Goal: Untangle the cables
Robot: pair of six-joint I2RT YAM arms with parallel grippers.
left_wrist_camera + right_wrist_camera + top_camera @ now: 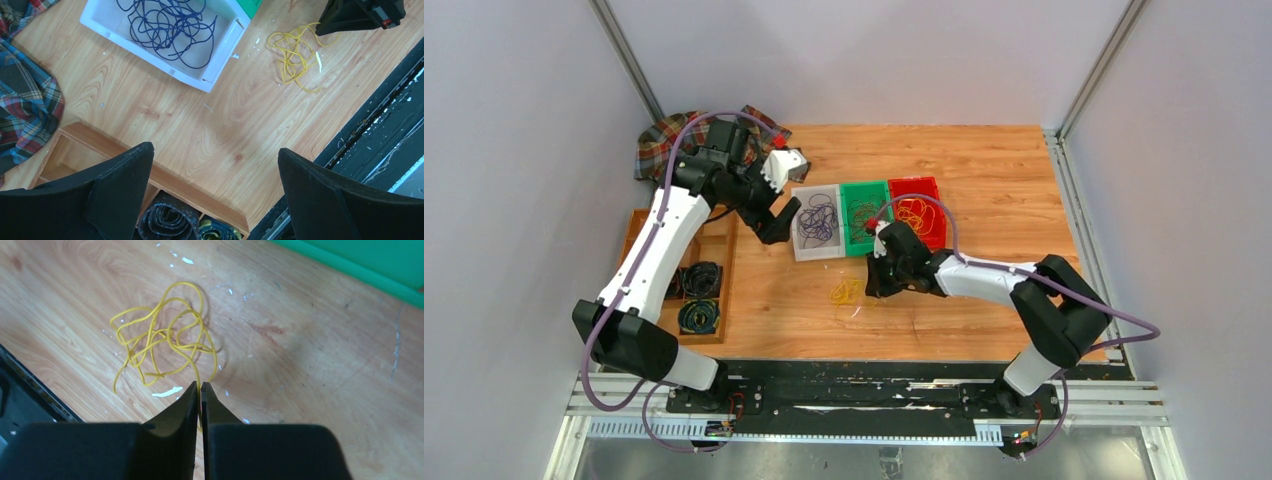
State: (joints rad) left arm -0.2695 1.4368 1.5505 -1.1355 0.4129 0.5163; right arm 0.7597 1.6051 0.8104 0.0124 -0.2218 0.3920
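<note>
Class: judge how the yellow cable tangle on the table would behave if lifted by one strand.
Probably floppy: the yellow cable tangle lies in loose loops. Likely light, being thin. It may slip, since the right gripper pinches just one strand.

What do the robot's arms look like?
The left arm and the right arm both have smooth white shells with chunky black joints. A lilac hose loops along each one. The left gripper and the right gripper each end in two black, wedge-shaped fingers with a rough, matt surface.
</note>
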